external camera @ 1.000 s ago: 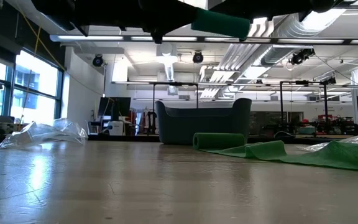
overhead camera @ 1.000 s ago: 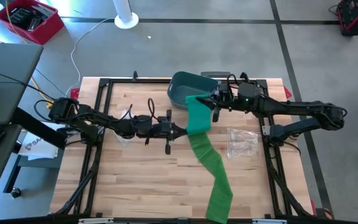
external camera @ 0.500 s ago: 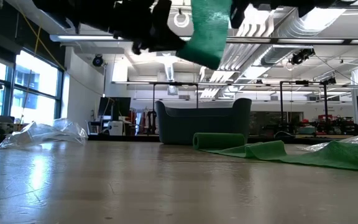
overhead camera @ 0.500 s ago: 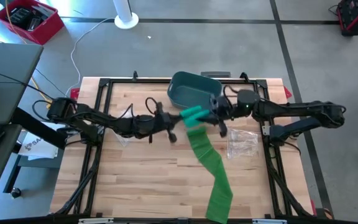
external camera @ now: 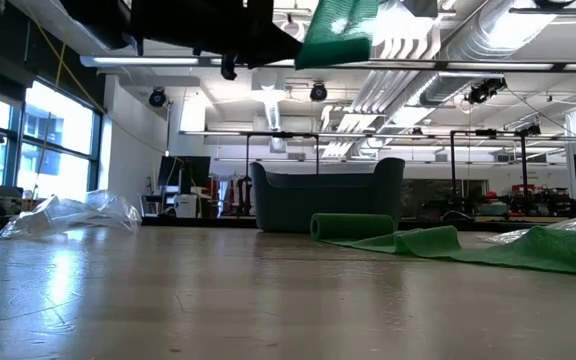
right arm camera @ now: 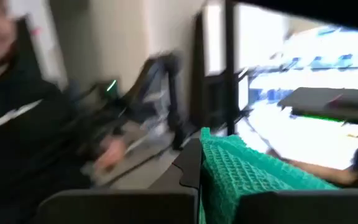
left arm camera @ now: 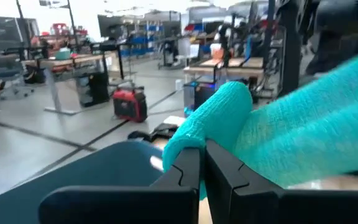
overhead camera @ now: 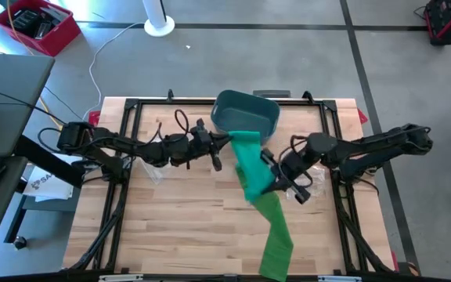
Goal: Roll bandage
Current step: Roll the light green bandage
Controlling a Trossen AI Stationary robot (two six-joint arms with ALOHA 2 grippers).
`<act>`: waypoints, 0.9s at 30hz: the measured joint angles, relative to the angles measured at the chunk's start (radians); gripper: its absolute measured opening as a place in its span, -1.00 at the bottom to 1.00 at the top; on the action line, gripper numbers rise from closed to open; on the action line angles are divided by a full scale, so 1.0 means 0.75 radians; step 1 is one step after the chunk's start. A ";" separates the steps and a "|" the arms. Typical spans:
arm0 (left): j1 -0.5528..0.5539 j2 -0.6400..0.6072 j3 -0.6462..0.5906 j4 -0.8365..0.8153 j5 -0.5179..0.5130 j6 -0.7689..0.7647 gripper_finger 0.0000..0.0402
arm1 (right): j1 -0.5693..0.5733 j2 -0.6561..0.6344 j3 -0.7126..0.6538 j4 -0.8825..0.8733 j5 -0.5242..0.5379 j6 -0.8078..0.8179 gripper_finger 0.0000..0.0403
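Observation:
The green bandage (overhead camera: 250, 160) is a long mesh strip. Its far end lies rolled on the table, in front of the teal bin (overhead camera: 245, 113). Its tail (overhead camera: 274, 231) lies on the wood and runs over the near edge. My left gripper (overhead camera: 227, 140) reaches in from the left and is shut on the far end of a separate, lifted teal bandage. My right gripper (overhead camera: 266, 166) comes from the right and is shut on the same teal bandage, nearer the front. The low view shows the lifted cloth (external camera: 336, 28) high up, with the green bandage's rolled end on the table. My left gripper pinches the rolled end of the teal bandage between its two fingers, coming level from the table's left. The cloth is rolled up at the fingertips, clear of the table. My right gripper pinches the teal bandage's right edge (right arm camera: 222, 162) between its two fingers, roughly level, slanting in from the table's right. The stretch between the two grippers is lifted clear of the table.
The teal bin stands at the far middle, just behind the left gripper. A clear plastic wrapper (overhead camera: 308, 178) lies under the right arm, and another (overhead camera: 151, 168) under the left arm. A black frame (overhead camera: 124, 164) borders the table.
My right gripper has swung from beside the bin toward the near edge and turned, carrying its edge of the teal bandage. My left gripper has moved toward the far edge and turned. The teal bandage has turned about between them, while the green one stays on the table.

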 joint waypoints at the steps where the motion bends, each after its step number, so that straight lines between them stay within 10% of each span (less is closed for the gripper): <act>1: -0.001 0.010 0.000 0.007 0.024 0.008 -1.00 | -0.002 -0.001 0.000 0.034 0.052 0.019 -1.00; 9: -0.078 0.133 0.003 0.224 0.219 0.097 -1.00 | -0.121 0.000 0.000 0.029 0.451 0.119 -1.00; 27: -0.128 0.204 0.005 0.296 0.340 0.137 -1.00 | -0.333 -0.001 0.000 -0.079 0.642 0.187 -1.00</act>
